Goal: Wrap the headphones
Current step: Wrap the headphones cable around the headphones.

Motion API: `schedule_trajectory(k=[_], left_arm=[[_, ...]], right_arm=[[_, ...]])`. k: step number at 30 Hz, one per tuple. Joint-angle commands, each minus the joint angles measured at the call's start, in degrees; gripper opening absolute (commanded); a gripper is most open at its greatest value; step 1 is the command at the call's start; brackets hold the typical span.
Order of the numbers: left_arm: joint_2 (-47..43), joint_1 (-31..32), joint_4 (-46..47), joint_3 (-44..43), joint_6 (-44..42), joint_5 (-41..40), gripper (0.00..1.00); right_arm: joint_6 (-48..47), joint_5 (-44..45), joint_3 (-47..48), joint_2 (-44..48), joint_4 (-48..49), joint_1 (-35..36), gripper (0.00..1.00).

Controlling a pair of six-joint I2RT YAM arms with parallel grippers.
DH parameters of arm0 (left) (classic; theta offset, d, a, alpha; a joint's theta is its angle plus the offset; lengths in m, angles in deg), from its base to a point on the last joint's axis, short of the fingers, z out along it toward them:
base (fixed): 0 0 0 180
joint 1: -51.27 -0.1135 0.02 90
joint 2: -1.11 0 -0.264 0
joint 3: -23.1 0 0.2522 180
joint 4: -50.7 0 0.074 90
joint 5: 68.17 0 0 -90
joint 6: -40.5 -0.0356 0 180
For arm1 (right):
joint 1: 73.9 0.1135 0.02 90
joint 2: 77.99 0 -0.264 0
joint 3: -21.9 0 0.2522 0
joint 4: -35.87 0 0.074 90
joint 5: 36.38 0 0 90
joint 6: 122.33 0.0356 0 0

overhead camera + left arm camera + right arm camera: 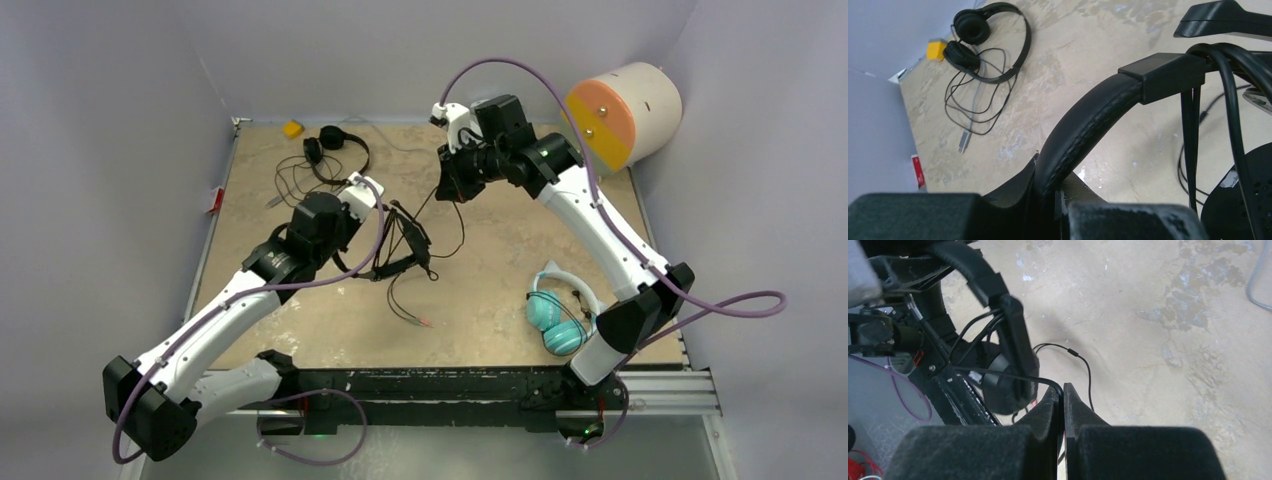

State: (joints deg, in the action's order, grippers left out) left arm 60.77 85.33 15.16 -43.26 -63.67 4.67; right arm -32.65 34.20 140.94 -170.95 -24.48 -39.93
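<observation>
My left gripper (pixel 1053 170) is shut on the padded band of a black pair of headphones (pixel 1083 125), held well above the table's middle (pixel 405 250). Loops of its thin black cord (pixel 1230 100) hang over the band by the slider. My right gripper (pixel 1063 390) is shut on that cord (pixel 1013 376) beyond the ear cup (pixel 1003 387), and in the top view it (pixel 447 188) sits up and right of the held pair. The cord's plug end (pixel 425 322) trails on the table. A second black pair (pixel 335 150) lies at the back left, cord loose. A teal pair (pixel 555 315) lies near the right arm's base.
A small yellow block (pixel 292 128) sits at the back left corner. A white cylinder with an orange and yellow face (pixel 625 112) stands on the back right corner. Grey walls close in the tan table (pixel 500 270) on three sides. A red tag (pixel 918 170) marks the left edge.
</observation>
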Motion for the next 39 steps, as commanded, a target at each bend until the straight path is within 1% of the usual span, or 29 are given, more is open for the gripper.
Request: schedule_trajectory(k=[1,4,12,17,20,26,29,35,38,39], left_arm=[[-2.04,0.9,-6.29,-1.1,-2.07,8.47,0.0],[-1.24,1.6,-8.79,-2.33,-1.25,11.23,0.0],[-2.71,2.15,-9.59,-3.01,0.5,21.0,0.0],[-5.25,2.16,-10.13,-4.02,2.26,26.34,0.0],[-6.71,2.18,-11.05,-4.88,3.55,28.25,0.0],[-6.9,2.15,-12.52,-9.65,10.28,29.25,0.0],[-6.71,2.16,-13.05,-12.43,13.31,30.24,0.0],[-4.99,2.16,-14.54,-18.02,19.22,29.66,0.0],[-2.72,2.19,-16.65,-21.96,22.41,27.88,0.0],[-1.8,2.2,-17.31,-23.42,23.17,27.39,0.0]], right_arm=[[-2.2,-3.83,3.76,-0.8,3.95,-2.23,0.0],[-2.41,-6.94,4.2,-1.72,5.97,-2.49,0.0],[-0.41,-14.42,6.65,-6.71,7.64,-4.22,0.0],[3.18,-18.79,2.04,-8.13,11.96,-5.15,0.0],[5.42,-22.96,-2.67,-7.81,16.36,-6.02,0.04],[12.08,-25.64,-19.42,-1.36,33.36,-6.89,0.16],[14.76,-26.44,-27.21,1.46,42.69,-6.86,0.25],[17.27,-21.88,-41.1,6.18,60.69,-6.86,0.37],[18.46,-20.0,-46.45,7.64,67.93,-6.85,0.39],[18.83,-19.49,-48.14,7.89,70.3,-6.9,0.41]])
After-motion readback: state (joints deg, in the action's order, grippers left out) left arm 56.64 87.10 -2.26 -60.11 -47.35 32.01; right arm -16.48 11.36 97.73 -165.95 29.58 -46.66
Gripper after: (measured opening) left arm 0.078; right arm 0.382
